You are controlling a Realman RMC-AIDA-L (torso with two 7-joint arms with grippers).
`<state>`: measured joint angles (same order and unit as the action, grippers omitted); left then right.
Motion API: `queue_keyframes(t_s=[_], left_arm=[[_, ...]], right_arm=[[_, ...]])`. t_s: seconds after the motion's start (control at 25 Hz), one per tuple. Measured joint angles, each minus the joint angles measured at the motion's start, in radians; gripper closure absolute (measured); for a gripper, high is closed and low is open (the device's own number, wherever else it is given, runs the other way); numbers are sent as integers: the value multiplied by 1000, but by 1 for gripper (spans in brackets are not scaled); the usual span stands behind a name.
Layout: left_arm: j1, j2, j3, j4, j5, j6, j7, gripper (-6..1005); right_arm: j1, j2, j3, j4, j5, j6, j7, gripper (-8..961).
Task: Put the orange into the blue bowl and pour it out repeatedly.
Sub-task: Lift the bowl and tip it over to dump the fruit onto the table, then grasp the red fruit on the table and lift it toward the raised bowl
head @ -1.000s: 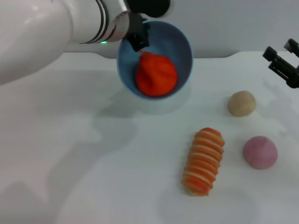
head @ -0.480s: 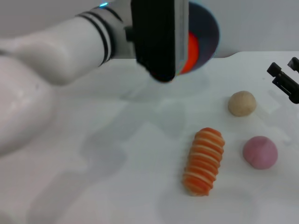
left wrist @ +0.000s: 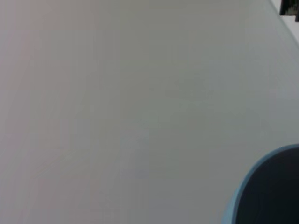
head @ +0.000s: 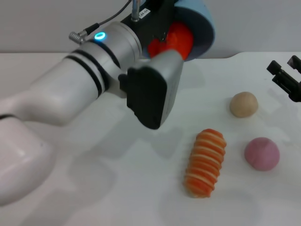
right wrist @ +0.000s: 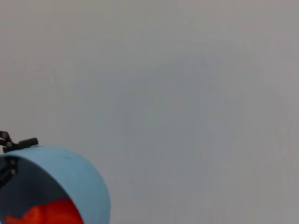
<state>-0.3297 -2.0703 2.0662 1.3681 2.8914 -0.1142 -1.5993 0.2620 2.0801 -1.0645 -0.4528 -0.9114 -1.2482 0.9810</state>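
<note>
My left gripper [head: 159, 34] is shut on the rim of the blue bowl [head: 203, 22] and holds it raised at the back of the table, tipped on its side with its mouth facing forward. The orange [head: 178, 39] is still inside the bowl, partly hidden by my wrist. The bowl's rim shows in the left wrist view [left wrist: 243, 196]. The right wrist view shows the bowl [right wrist: 70, 182] with the orange [right wrist: 46, 215] in it. My right gripper [head: 286, 75] is open and empty at the far right, apart from everything.
On the white table [head: 94, 197] lie an orange-and-cream striped loaf [head: 204, 162], a tan ball [head: 243, 104] and a pink ball [head: 261, 153], all on the right half. My left forearm [head: 70, 94] crosses the left half.
My left arm has lifted the bowl higher and turned it onto its side, my wrist rolling over. The orange has stayed in the bowl. The right arm has barely moved.
</note>
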Motion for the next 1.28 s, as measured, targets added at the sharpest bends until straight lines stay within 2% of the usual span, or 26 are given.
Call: queue_keyframes(t_s=[0.28,0.52,0.64,0.76,0.88,0.96,1.04,1.16,1.28], left_arm=[[25,2,54,-40,-1,-122,51,999],[35,-2,67,-62,-11,-153,61,1000],[29,-6,48,-59,-99,-130,49,1000],[20,-7,1,-15,-291,-49,43,1000],[7,-7,-83,32,-490,102,18,999],[-13,-5,-165,43,-562,232,-55,999],[-40,-3,-244,44,-577,364,-171,999],[-126,6,-393,43,-536,646,-443,999],[-261,10,-530,22,-349,987,-729,1000]], right_arm=[[6,-1,0,0,12,0,0,213],[14,-4,10,0,13,3,-1,214],[16,-4,11,0,13,3,-1,214],[17,-6,16,-4,13,4,-1,214],[19,-7,24,-6,13,5,2,214],[21,-9,26,-7,13,7,7,214],[23,-10,26,-7,13,7,20,214],[27,-16,25,-11,5,9,64,214],[24,-27,23,-49,-27,10,135,215]])
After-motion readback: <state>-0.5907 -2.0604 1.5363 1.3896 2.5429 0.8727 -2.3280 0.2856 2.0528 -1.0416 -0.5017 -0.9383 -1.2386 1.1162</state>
